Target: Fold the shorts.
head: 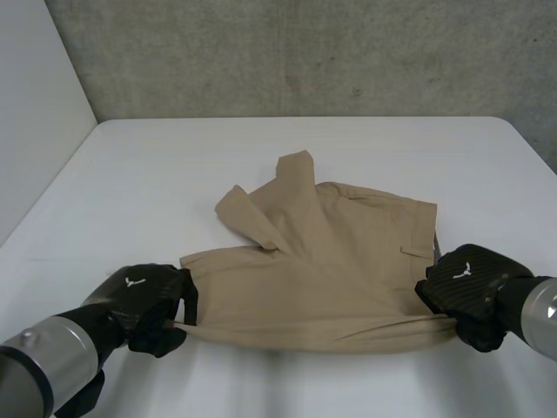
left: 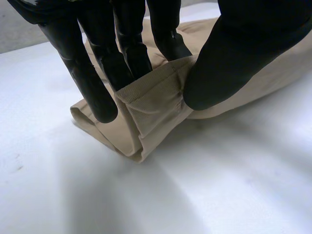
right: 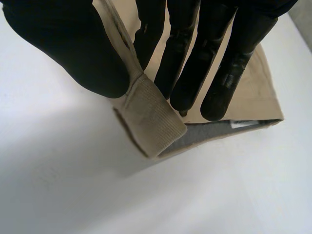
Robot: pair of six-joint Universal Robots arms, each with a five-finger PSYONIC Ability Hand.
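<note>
Tan shorts (head: 331, 270), white table (head: 157, 174).

Shorts (head: 322, 261) lie mid table (head: 157, 165), nearer its front edge than the back, btwn the two hands. L hand (head: 152, 300) is at the shorts' near-left corner, R hand (head: 466, 283) at the near-right corner; the near edge runs straight from one to the other. L corner sits btwn fingers (left: 92, 83) & thumb, R corner likewise btwn fingers (right: 229, 73) & thumb. Far-left part of shorts is folded over on top of the rest, tip pointing to the back. Wall (head: 305, 52) stands behind table.
</note>
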